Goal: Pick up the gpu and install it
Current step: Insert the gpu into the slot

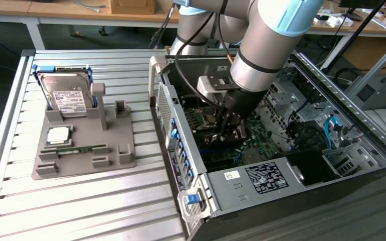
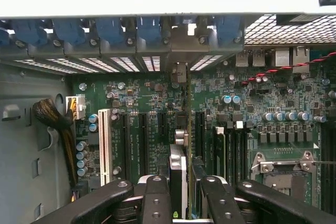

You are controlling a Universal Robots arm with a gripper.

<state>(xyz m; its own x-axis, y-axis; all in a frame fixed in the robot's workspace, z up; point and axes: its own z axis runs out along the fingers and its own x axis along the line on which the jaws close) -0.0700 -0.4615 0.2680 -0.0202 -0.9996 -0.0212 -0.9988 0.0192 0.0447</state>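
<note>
Claw [image 2: 181,195] down inside the open case [image 1: 354,120], clenched on the gpu [image 2: 179,179]; card held edge-on between the fingers [image 2: 156,203], standing upright over the motherboard [image 2: 152,108]; its thin edge in line with a black slot [image 2: 187,103] running toward the rear bracket row; whether the card's lower edge already touches the slot, cannot tell. Seen from the exterior camera, arm [image 1: 267,45] reaching down from above into the middle of the case, claw [image 1: 233,131] low among the boards, gpu itself hidden there by the wrist and fingers.

Blue clips [image 2: 110,29] lined along the case's rear edge above the slot openings; white slot [image 2: 103,145] beside two black ones; bundle of cables [image 2: 52,119] at the board's edge near the grey case wall; empty cpu socket [image 2: 286,174] with its metal frame toward the other side; row of capacitors [image 2: 286,116] near it.

Case lying on its side at the table's [image 1: 79,211] far-right part in the exterior view, power supply [image 1: 263,178] with its label at the case's near corner. Grey fixture [image 1: 116,150] well apart from the case, toward the exterior view's left side of the table; hard drive [image 1: 69,98] propped upright at the fixture's far end; cpu [image 1: 59,133] lying flat below it; memory stick [image 1: 79,149] flat in a groove nearer the fixture's front edge.
</note>
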